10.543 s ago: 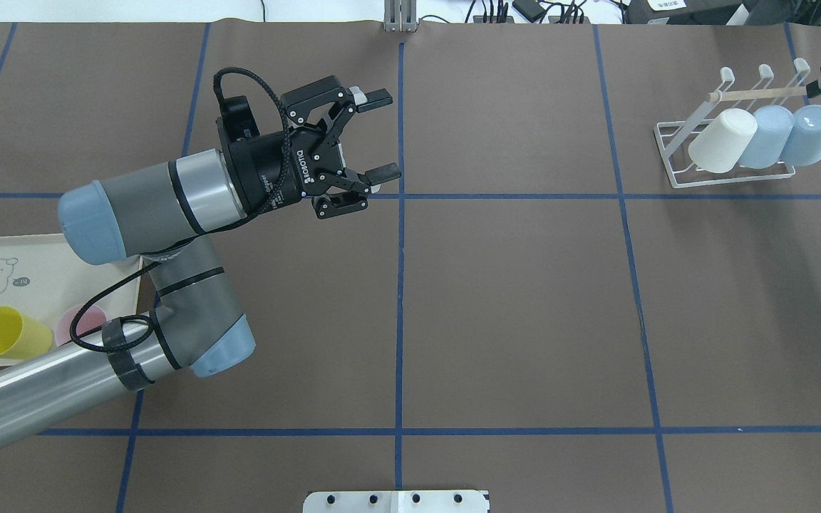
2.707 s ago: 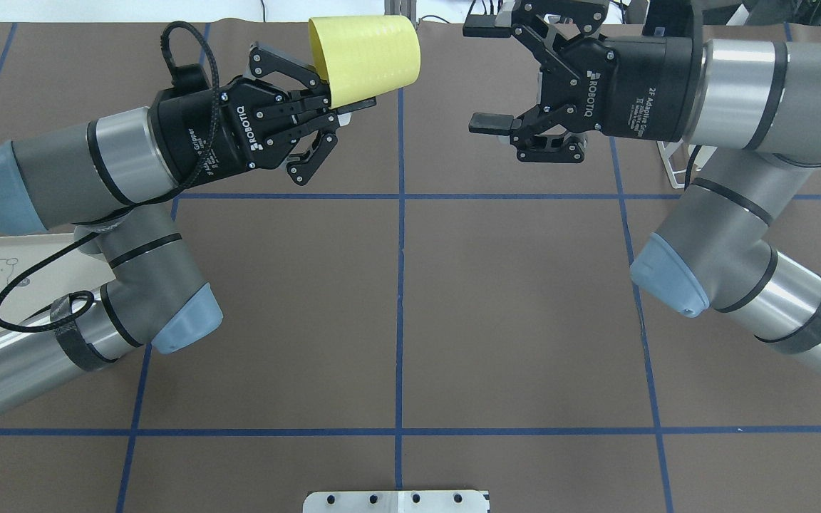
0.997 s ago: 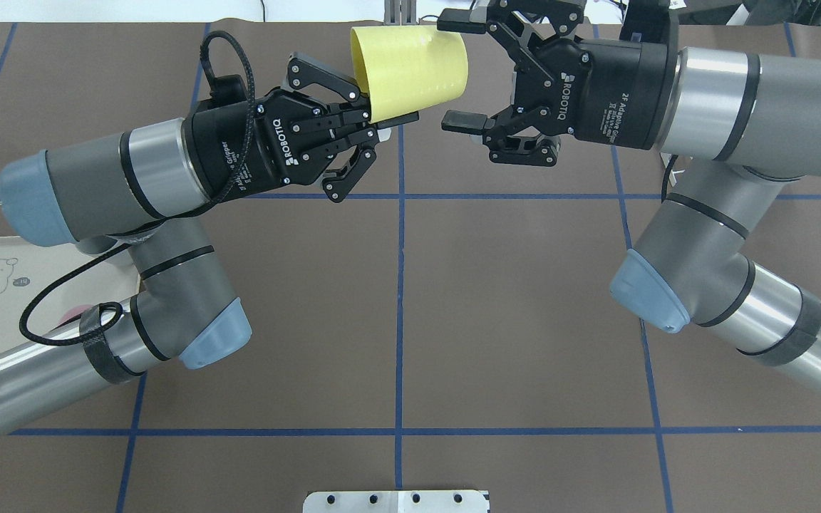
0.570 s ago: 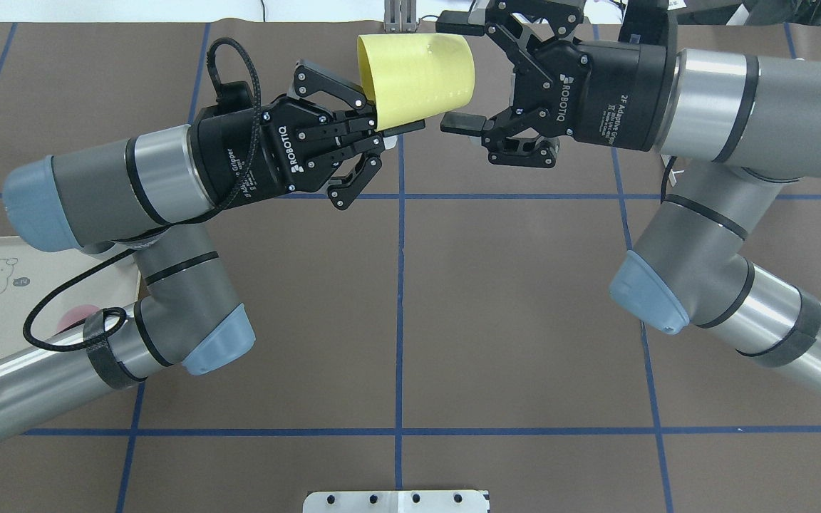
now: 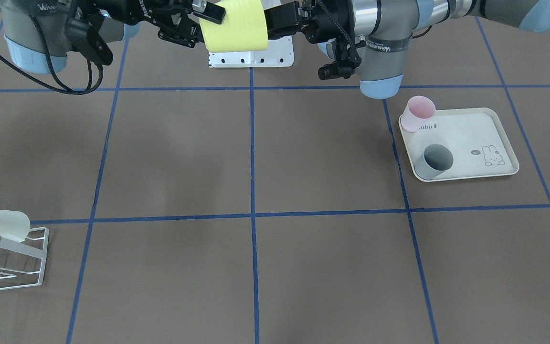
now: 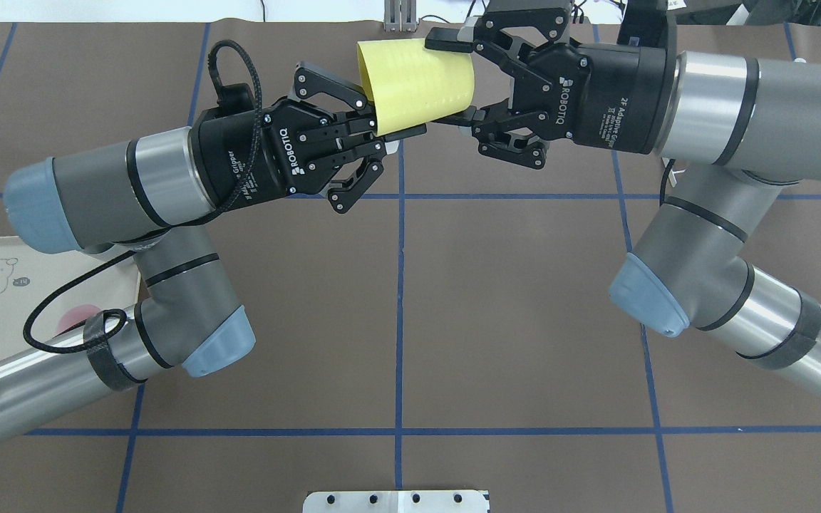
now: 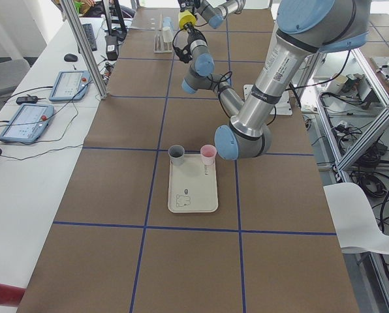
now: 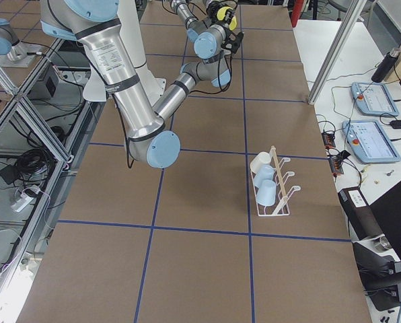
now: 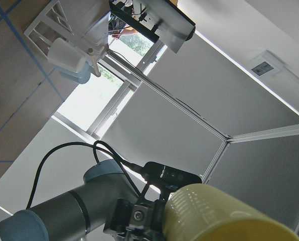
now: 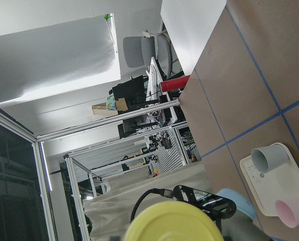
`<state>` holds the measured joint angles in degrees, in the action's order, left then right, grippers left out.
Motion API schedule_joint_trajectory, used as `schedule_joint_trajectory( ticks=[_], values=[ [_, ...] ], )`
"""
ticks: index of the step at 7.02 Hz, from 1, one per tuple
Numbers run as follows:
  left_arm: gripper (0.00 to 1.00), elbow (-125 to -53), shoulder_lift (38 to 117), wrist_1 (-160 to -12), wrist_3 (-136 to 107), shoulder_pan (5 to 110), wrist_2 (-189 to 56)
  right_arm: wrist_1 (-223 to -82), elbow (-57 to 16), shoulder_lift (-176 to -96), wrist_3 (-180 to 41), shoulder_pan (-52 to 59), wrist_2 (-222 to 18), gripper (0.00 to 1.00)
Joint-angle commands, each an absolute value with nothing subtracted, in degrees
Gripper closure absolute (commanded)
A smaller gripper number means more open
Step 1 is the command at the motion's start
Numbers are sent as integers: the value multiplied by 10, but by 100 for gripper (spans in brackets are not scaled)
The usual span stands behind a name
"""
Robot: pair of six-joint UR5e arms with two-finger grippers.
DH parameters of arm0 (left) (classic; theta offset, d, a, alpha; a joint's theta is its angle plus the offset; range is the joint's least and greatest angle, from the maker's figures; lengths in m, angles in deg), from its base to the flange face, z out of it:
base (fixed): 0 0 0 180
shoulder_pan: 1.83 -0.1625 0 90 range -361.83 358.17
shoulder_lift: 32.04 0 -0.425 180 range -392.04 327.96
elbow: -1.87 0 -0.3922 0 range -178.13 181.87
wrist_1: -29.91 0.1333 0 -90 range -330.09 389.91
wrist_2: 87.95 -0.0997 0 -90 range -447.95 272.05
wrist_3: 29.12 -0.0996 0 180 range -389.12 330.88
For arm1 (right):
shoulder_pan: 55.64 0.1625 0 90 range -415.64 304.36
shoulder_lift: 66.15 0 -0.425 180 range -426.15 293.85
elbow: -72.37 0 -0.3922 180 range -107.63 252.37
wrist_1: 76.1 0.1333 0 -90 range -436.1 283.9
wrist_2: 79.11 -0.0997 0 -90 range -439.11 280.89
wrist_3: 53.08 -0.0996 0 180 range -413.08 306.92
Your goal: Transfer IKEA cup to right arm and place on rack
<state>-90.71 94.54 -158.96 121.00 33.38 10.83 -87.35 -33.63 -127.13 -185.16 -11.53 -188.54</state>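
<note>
The yellow IKEA cup (image 6: 414,82) lies sideways in mid-air above the table's far centre, also in the front view (image 5: 234,26). My left gripper (image 6: 390,127) is shut on its rim from the left. From the right, my right gripper (image 6: 450,80) is shut on the cup's closed base end, one finger on its far side and one on its near side. The left wrist view shows the cup's side (image 9: 219,216) and the right wrist view its base (image 10: 172,223). The white wire rack (image 5: 17,260) stands at the table's right end; the side view shows the rack (image 8: 274,185) with three cups on it.
A cream tray (image 5: 466,138) with a rabbit print lies on the left side, carrying a pink cup (image 5: 418,112) and a grey cup (image 5: 433,161). A white cup (image 5: 0,224) hangs on the rack. A white mounting plate (image 6: 396,501) sits at the near edge.
The left arm carried the yellow cup toward the centre and the right arm came to meet it. In the last half second the right gripper's fingers have shut on the cup's base end.
</note>
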Motion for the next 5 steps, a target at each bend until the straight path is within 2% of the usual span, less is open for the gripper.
schedule_joint_trajectory(
  ticks=[1, 2, 5],
  values=[
    [8, -908, 944, -1589, 1211, 334, 108, -874, -337, -1271, -1850, -118, -1886, 100],
    [6, -911, 943, -1589, 1210, 334, 108, -874, -337, -1272, -1849, -119, -1886, 100],
    [11, -916, 920, -1588, 1206, 339, 112, -874, -370, -1300, -1853, -113, -1885, 100]
  ],
)
